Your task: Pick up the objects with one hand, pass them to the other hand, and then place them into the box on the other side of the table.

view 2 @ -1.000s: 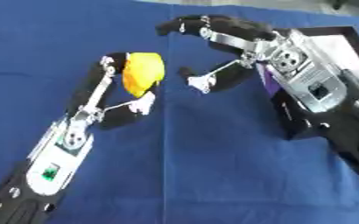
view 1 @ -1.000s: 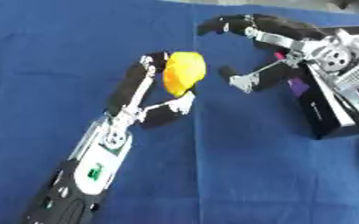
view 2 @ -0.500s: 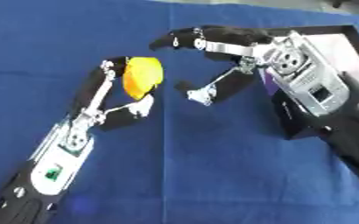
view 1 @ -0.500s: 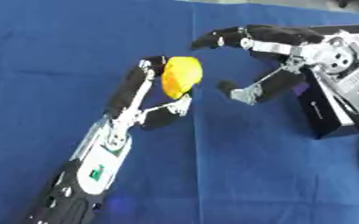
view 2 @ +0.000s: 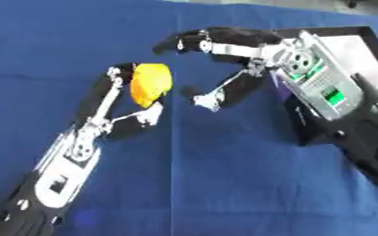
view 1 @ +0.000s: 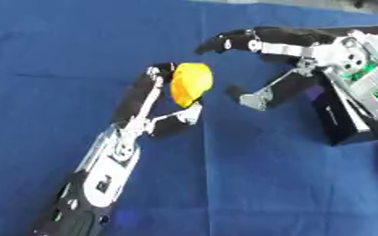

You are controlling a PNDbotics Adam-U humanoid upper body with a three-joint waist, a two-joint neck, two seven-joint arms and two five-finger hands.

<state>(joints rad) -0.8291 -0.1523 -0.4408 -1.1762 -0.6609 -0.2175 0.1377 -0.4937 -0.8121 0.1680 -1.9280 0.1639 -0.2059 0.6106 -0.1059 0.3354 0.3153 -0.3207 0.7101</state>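
Looking at the left eye view first: the left hand (view 1: 162,115) comes up from the lower left of the frame and has its fingers and thumb curled round a yellow object (view 1: 191,83), sitting just left of centre, held up over the blue tablecloth (view 1: 249,184). The yellow thing's long axis runs roughly top to bottom, tipped a little. The right hand (view 1: 285,60) reaches in from the upper right with fingers spread wide and holding nothing, one set arching above and the thumb (view 1: 253,96) below, so the opening faces left toward the object. Close, but not touching as far as I can see.

Right eye view, same deal: yellow object (view 2: 149,83) upper left of centre, the right hand's (view 2: 242,60) spread fingers just to its right, a strip of cloth showing between them. The black box (view 2: 362,50) sits behind it at the right edge.

My guess is the handover turns on that sideways gap: the open hand needs to close it leftward and wrap the object's free right side.
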